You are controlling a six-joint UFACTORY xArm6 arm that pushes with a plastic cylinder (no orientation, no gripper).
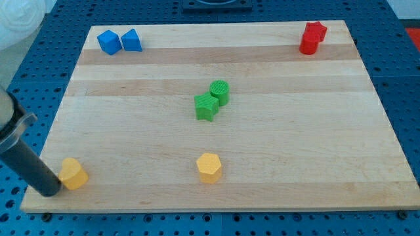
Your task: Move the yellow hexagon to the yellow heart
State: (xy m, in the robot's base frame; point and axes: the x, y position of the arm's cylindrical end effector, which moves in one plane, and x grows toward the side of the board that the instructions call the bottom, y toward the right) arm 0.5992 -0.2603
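At the near left corner of the wooden board [262,137], your tip [51,191] touches the left side of the yellow heart [73,174], gripping nothing. You'll find the yellow hexagon [209,168] well to its right, near the front edge. No writing shows.
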